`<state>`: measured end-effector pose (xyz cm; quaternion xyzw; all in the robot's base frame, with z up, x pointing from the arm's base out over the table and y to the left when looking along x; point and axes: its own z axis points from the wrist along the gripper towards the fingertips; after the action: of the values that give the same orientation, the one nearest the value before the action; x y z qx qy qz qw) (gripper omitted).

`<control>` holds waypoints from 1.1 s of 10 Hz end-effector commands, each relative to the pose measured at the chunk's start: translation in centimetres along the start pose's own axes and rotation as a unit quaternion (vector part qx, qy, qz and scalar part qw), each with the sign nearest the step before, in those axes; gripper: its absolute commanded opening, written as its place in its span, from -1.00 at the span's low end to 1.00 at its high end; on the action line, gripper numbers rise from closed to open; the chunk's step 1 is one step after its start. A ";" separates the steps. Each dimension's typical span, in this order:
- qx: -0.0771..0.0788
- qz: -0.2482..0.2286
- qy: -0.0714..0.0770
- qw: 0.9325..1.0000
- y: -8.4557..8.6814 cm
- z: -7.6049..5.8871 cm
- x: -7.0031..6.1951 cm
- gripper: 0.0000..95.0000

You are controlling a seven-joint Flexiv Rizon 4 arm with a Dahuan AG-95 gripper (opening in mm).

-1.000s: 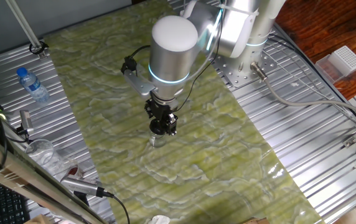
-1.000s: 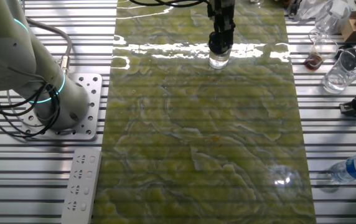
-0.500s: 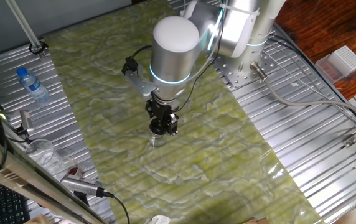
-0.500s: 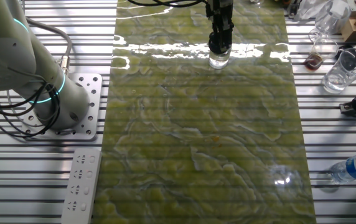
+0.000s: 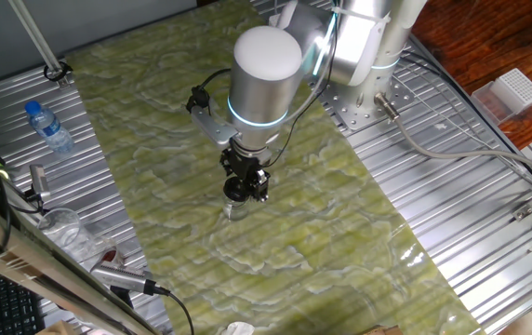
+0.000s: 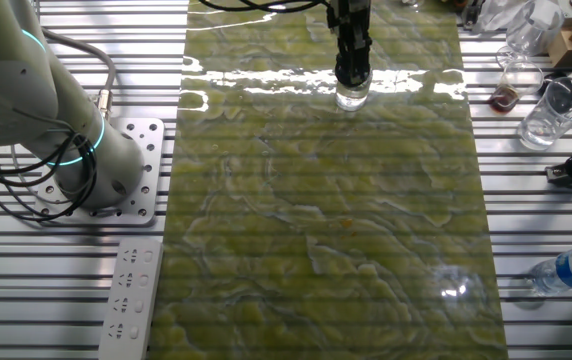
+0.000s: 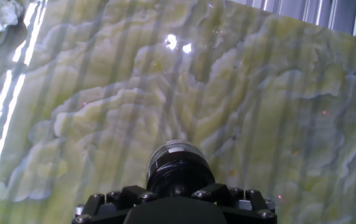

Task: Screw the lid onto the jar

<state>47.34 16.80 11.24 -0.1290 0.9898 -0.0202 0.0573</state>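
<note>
Right now the lid (image 7: pixel 179 171) sits on top of the jar (image 6: pixel 352 98), black cap over clear glass, both upright on the green marbled mat (image 6: pixel 326 230). In the one fixed view the jar (image 5: pixel 236 209) is just a small see-through stub under the black tooling, about mid-mat. In the other fixed view it is near the far edge of the mat, in a band of glare. The gripper (image 5: pixel 246 189) comes straight down on the lid, fingers clamped on the cap's sides. The hand view shows the lid filling the gap right below the black finger mount (image 7: pixel 175 205); finger pads themselves hard to make out. Only a thin rim of the jar shows past the lid there.

The arm (image 5: pixel 266 70) is bent over the mat, silver with a cyan ring, its base (image 6: pixel 86 170) bolted to the ribbed metal table (image 6: pixel 66 300). A white power strip (image 6: pixel 131 300) lies near the base.

Off the mat: a water bottle (image 5: pixel 50 128) with blue cap standing on the table, well apart from the jar. Clear glassware (image 6: pixel 546 110) and a small brown-liquid glass (image 6: pixel 506 97) stand at the table side. A white rack (image 5: pixel 512 91) is on the wooden surface beyond.
</note>
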 end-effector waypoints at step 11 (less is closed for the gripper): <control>0.014 -0.012 -0.008 1.000 -0.8 0.3 0.2 0.60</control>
<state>47.40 15.98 11.03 -0.1399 0.9872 -0.0346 0.0679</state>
